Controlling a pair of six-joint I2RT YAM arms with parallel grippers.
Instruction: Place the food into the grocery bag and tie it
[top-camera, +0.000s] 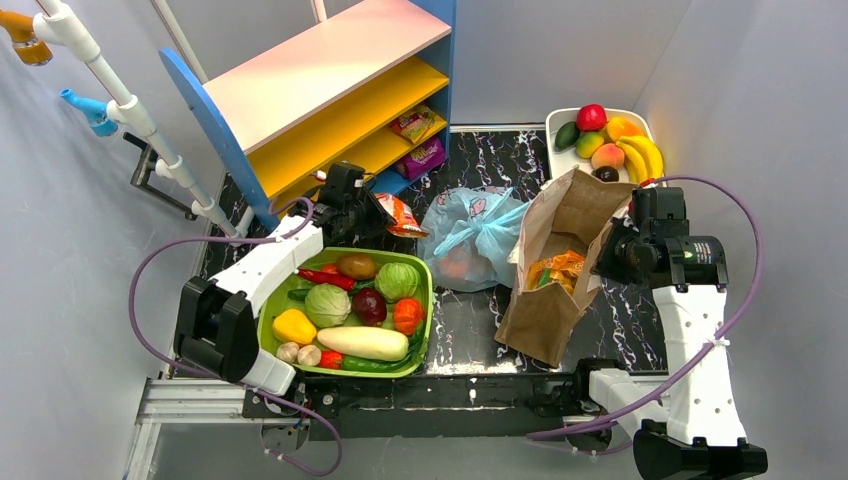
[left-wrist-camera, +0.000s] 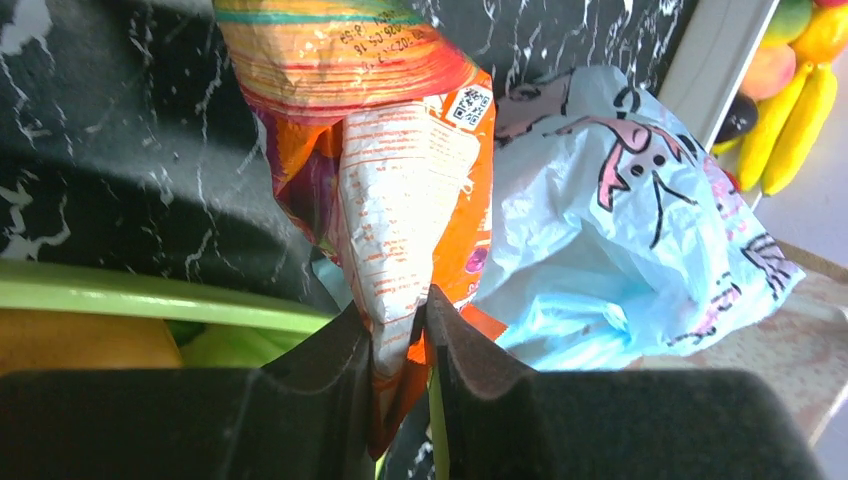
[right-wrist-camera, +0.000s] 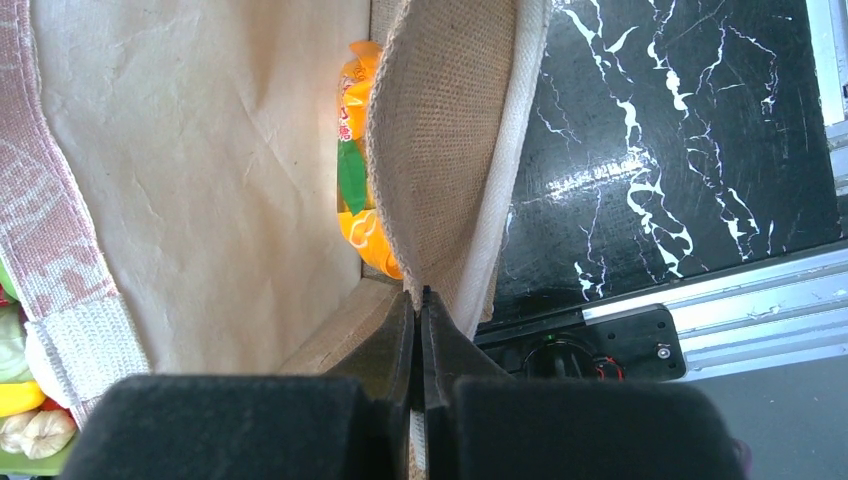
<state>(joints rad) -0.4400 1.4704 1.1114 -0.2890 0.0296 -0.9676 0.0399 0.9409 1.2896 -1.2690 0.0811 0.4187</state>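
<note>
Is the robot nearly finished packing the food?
Partly. The thin light-blue plastic bag has something orange inside and its handles look knotted. Now the left gripper pinches an orange snack packet, and the right gripper pinches the brown paper bag rim. Left: the packet isn't bagged yet.

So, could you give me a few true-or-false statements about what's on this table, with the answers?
1. The left gripper pinches an orange snack packet. True.
2. The right gripper holds a piece of fruit. False: it is shut on the rim of the brown paper bag.
3. The blue grocery bag lies between the green tray and the brown paper bag. True.
4. The bananas sit in the green tray. False: the bananas lie in the white tray.
</note>
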